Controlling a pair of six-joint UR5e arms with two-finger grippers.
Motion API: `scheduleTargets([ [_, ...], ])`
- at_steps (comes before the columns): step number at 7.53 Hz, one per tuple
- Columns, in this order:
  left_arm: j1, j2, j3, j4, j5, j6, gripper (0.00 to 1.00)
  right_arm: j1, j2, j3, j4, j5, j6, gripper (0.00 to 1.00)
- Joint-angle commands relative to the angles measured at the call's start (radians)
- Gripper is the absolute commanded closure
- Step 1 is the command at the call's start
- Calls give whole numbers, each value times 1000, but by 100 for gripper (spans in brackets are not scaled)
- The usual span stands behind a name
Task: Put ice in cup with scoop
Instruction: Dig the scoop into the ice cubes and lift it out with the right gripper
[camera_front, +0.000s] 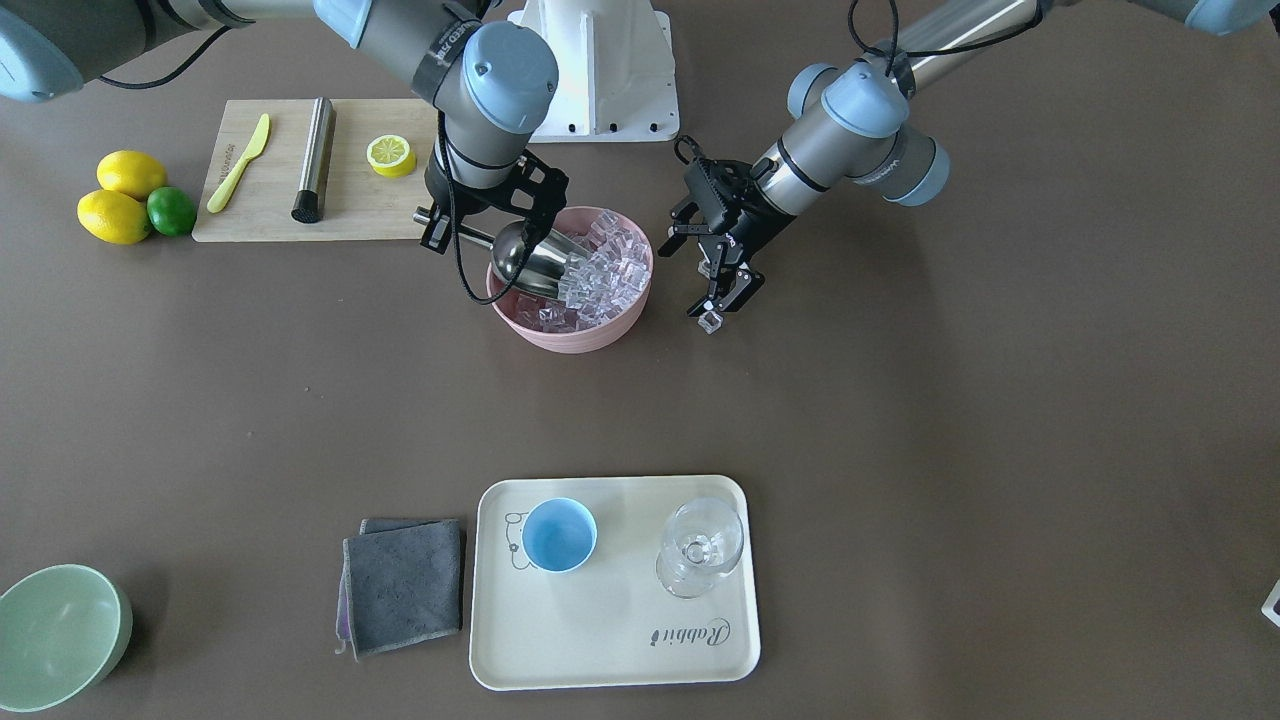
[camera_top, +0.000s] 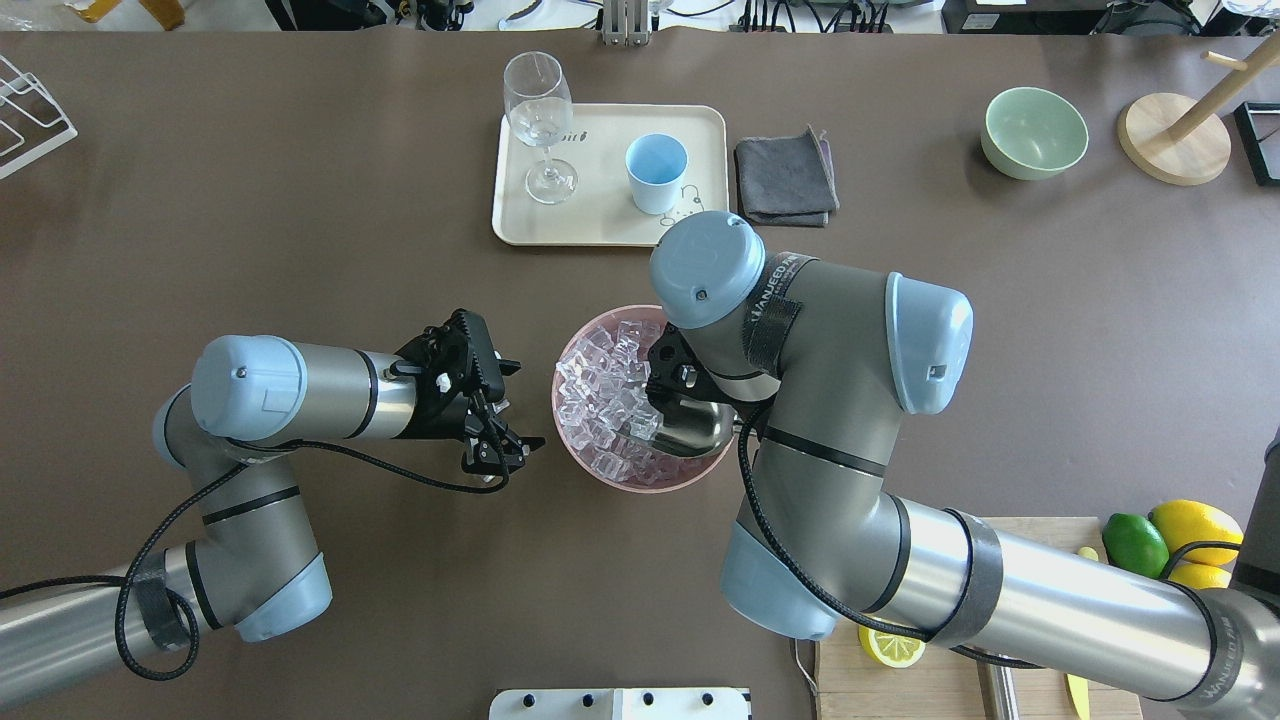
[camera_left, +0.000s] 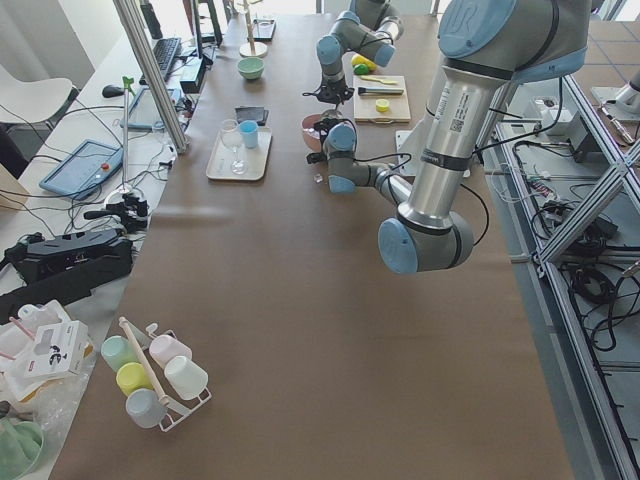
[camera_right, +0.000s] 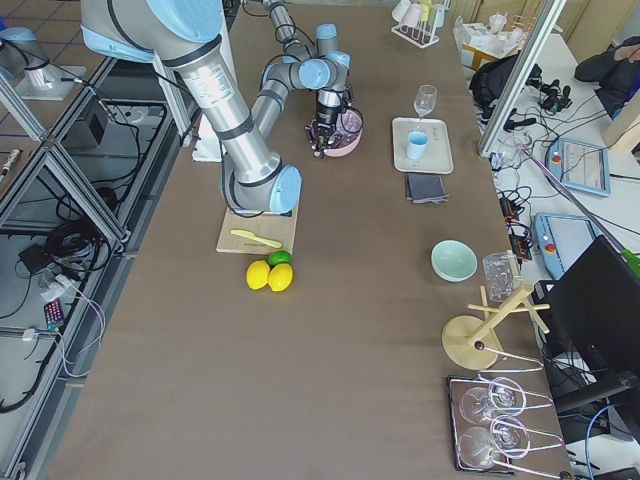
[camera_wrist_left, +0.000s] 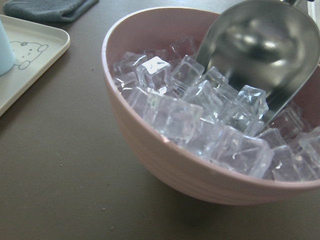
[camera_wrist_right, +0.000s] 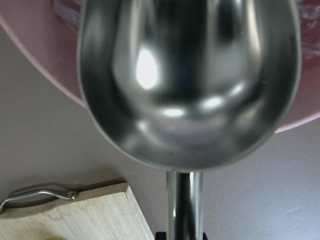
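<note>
The right fingers (camera_front: 455, 225) are clamped on the thin handle of the scoop (camera_front: 530, 258). Its trough lies tilted in the pink bowl (camera_front: 580, 340), with the lip pushed into the ice (camera_front: 605, 265). In the left wrist view the trough looks nearly empty, so the dig seems to have only begun.

The left fingers (camera_front: 722, 293) hang spread apart just beside the bowl. They grip nothing and do not touch the rim. A loose cube (camera_front: 710, 322) lies on the table (camera_front: 1000, 450) right under their tips.

The main risk is spillage. The cubes are heaped close to the rim on the side away from the scoop, so a hard push would probably shove more of them over the edge. Nothing braces the bowl, so the same push could slide or tip it towards the left fingers.

The handle is slim and smooth, and a loaded trough might twist in the grip and spill its load.

The cup (camera_front: 559, 535) stands well apart from the bowl, on the tray (camera_front: 610, 640) across the table. That makes a long carry, during which slippery cubes could roll off the lip. The cup's mouth looks narrow next to the scoop, so a quick pour would likely scatter ice onto the tray. A careless swing might also reach the glass (camera_front: 700, 548) standing on the same tray.
</note>
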Motion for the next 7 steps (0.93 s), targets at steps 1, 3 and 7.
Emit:
scheduleTargets([
  [1,-18,2,-1,0,-2,0,1,1,-29,50,28,2,-23,100],
  [3,-18,3,-4,0,-3,0,1,2,-54,62,67,8,-36,100],
  [7,-18,8,-6,0,-5,0,1,6,-88,103,127,31,-57,100],
])
